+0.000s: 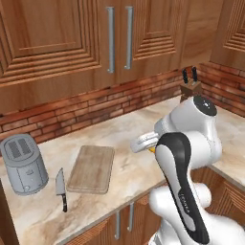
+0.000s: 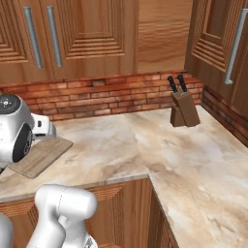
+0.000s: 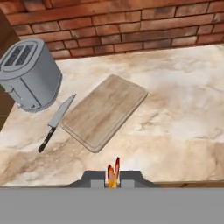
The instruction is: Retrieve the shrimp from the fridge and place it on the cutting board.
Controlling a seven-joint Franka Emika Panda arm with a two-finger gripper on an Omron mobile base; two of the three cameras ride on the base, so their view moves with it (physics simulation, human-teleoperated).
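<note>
In the hand view, a grey toaster is standing at the left, a knife is lying just beside it, and the cutting board is lying bare on the marble counter. The gripper is pinching the shrimp between nearly closed fingers, short of the board. No readable writing is showing except "FRANKA" on the robot arm.

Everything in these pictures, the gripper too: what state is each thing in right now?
Gripper: shut on the shrimp.
Shrimp: pinched between the fingertips, above the counter, not yet on the board.
Cutting board: flat on the counter, bare.
Knife: lying flat between toaster and board.
Toaster: upright, slots empty.
Knife block: upright, two knives in it.
Cabinet doors: closed.
</note>
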